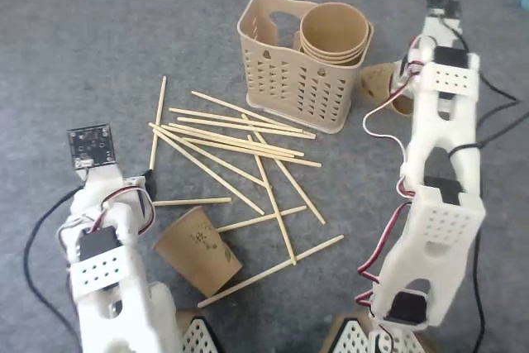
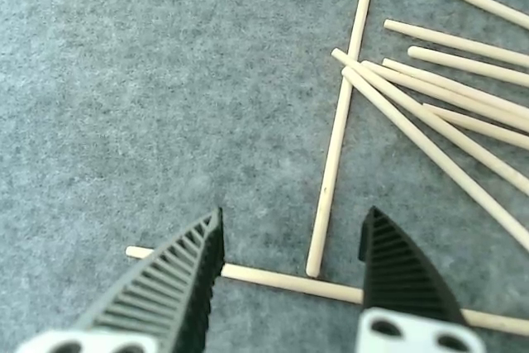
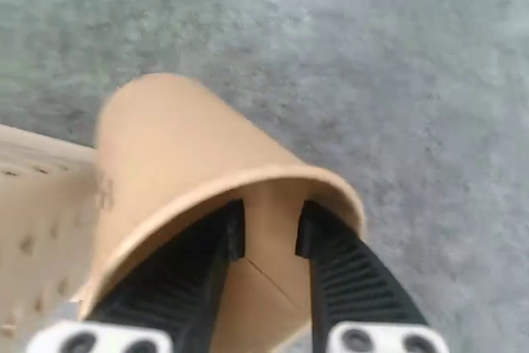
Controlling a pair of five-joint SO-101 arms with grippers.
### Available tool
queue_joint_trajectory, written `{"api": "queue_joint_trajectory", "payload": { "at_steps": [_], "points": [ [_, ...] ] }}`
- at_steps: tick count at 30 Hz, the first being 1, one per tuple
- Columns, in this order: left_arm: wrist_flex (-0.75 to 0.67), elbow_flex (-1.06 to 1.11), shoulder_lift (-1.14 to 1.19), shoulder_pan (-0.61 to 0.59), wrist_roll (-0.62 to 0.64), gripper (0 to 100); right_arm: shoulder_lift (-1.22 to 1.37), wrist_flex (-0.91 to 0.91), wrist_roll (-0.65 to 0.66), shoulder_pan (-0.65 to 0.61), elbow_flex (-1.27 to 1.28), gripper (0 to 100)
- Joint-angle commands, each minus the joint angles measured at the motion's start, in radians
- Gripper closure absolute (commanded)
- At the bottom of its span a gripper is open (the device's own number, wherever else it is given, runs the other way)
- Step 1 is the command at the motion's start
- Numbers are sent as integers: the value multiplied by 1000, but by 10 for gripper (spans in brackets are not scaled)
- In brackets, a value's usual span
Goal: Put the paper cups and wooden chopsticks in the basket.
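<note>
The basket [image 1: 289,88] stands upright at the far side of the grey carpet [image 1: 83,64]. A stack of paper cups [image 1: 333,31] is nested in the compartment on the side toward my right arm. I cannot see into the other compartment.

My right claw [image 3: 269,212] is at a tipped paper cup [image 3: 190,146] lying on its side just beside the basket. The jaws are only a narrow gap apart, and both tips reach into the cup's mouth under its rim. I cannot tell whether they press on its wall.

My left claw [image 2: 293,225] gapes wide over the carpet and holds nothing. The near end of one wooden chopstick [image 2: 335,146] lies between the jaws, and a second chopstick [image 2: 273,279] runs crosswise beneath them.

The remaining chopsticks [image 1: 235,140] lie scattered and crossed between the basket and my arms. Another paper cup [image 1: 197,250] lies on its side next to my left arm.
</note>
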Motion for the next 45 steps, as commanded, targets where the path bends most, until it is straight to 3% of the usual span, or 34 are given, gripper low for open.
{"api": "queue_joint_trajectory", "payload": {
  "at_steps": [1,8,14,19,24,31,38,45],
  "points": [
    [-25,-5,-15,11,-12,750,-94,-97,-11,-45,-57,876],
    [-25,-5,-15,8,-12,750,-102,-216,-11,-62,-64,872],
    [-25,-4,-15,11,-12,750,-202,-148,-8,-44,-164,872],
    [-26,-4,-15,11,-12,750,-303,-56,-11,47,-235,872],
    [-26,-4,-15,11,-12,750,-254,-21,-15,71,-232,871],
    [-26,-4,-15,11,-12,750,-122,-31,-183,58,-238,864],
    [-26,-4,-15,11,-12,750,-36,-41,-316,31,-238,754],
    [-26,-4,-15,12,-12,750,-15,-81,-382,24,-238,753]
  ]
}}
